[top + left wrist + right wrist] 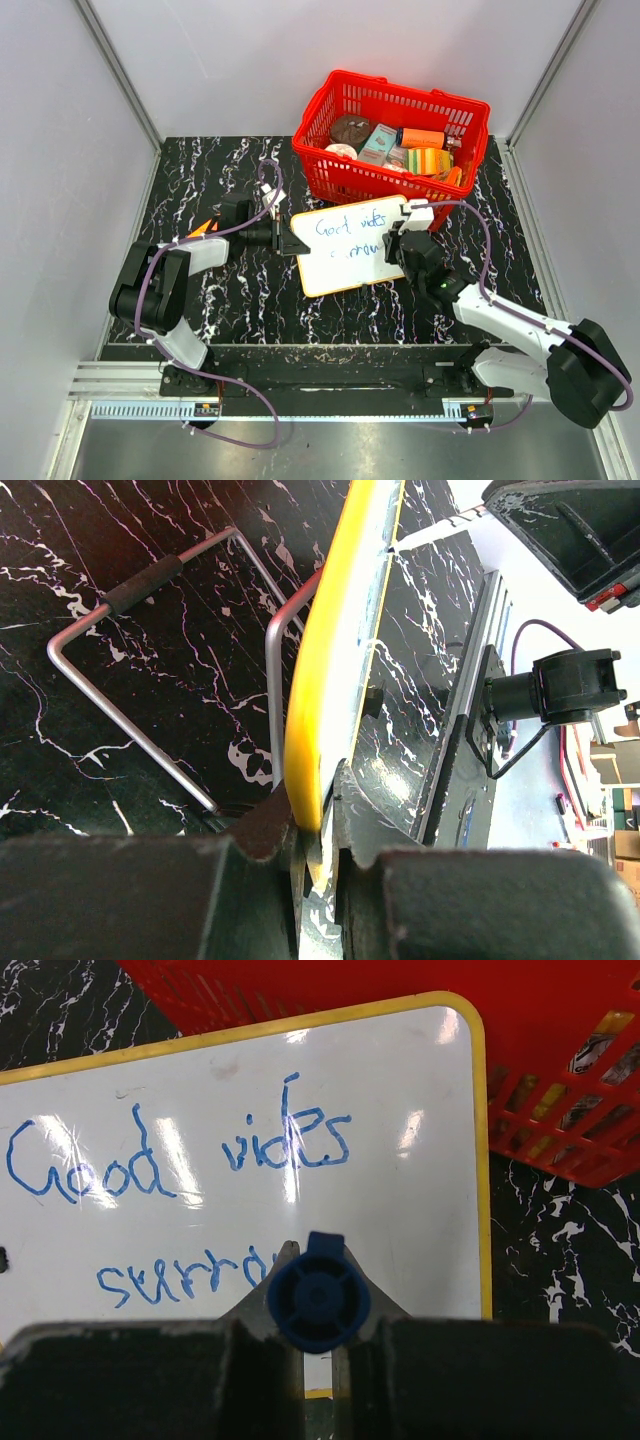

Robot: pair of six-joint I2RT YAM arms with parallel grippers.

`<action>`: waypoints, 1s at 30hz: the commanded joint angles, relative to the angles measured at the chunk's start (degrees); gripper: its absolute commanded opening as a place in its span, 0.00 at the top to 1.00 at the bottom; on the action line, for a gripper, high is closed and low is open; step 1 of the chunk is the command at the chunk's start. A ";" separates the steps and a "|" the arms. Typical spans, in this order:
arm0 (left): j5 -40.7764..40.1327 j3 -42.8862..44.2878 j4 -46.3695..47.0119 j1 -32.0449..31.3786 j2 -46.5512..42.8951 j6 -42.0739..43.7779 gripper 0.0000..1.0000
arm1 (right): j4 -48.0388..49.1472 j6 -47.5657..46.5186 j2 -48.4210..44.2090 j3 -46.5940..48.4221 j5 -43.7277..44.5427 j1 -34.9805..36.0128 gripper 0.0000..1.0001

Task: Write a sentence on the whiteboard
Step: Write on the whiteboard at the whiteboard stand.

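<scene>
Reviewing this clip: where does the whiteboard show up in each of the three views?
Top external: whiteboard mid-frame, just below the red basket.
Left wrist: whiteboard edge-on, its yellow rim running up the middle.
Right wrist: whiteboard fills the upper left and centre.
Shared landmark: the black marbled tabletop.

The yellow-rimmed whiteboard (340, 275) lies just beside the red basket (360, 178), its blue 2-line sentence (180, 1155) starting "Good vides".

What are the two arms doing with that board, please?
The left gripper clamps the left edge of the whiteboard, which lies in front of a red basket. The right gripper holds a blue marker over the second line. The sentence reads "Good vides", with a second line partly written.
</scene>
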 commanded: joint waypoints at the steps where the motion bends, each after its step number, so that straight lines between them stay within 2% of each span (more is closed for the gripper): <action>1: -9.00 -0.50 -2.86 -1.34 2.45 6.98 1.00 | -1.12 0.43 -0.64 -1.05 -0.16 -0.66 1.00; 12: -9.09 -0.41 -2.86 -1.34 2.45 6.98 1.00 | -1.64 0.34 -1.51 -0.96 -0.51 -0.74 1.00; 19: -9.18 -0.41 -2.86 -1.34 2.36 6.98 1.00 | -0.59 -0.45 -9.33 -1.49 -1.48 -0.66 1.00; 30: -9.18 -0.50 -2.86 -1.34 2.45 6.98 1.00 | 1.17 -0.97 -9.51 -1.40 -0.42 -2.41 1.00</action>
